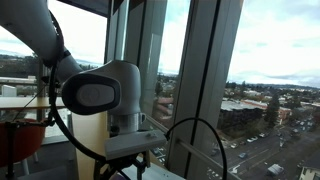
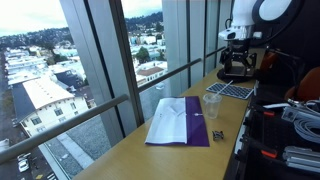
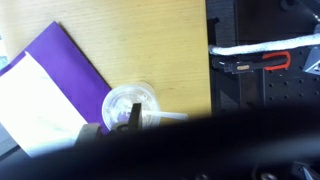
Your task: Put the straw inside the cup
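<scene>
Where cup (image 3: 128, 98) stands, straw (image 3: 170, 117) lies horizontal, free end apparently pointing right.

Clear plastic cup (image 3: 128, 99), upright and open-mouthed on the wooden tabletop (image 3: 150, 40), seen from above low in the wrist view. Thin white straw (image 3: 168, 117) lying almost level, reaching from the cup's rim at 5 o'clock out toward 3 o'clock. Cannot tell whether its near end sits inside.
</scene>
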### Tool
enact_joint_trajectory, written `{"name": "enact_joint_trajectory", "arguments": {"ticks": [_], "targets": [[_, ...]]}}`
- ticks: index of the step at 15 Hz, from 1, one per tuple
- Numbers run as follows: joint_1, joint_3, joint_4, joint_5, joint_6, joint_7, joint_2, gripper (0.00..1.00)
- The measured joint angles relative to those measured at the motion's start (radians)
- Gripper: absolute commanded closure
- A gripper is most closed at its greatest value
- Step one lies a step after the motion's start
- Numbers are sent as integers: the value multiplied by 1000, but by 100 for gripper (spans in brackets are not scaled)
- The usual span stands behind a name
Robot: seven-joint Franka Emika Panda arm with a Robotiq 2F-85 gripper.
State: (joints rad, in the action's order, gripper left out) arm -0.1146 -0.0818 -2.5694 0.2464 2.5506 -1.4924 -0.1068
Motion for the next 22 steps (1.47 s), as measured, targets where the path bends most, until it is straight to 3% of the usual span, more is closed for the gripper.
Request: {"name": "enact_joint_trajectory", "arguments": {"ticks": [11,22], "targets": [[17,0,-30,1,215,-165,96,0],[18,10,69,1,256,-181,151,0]]}}
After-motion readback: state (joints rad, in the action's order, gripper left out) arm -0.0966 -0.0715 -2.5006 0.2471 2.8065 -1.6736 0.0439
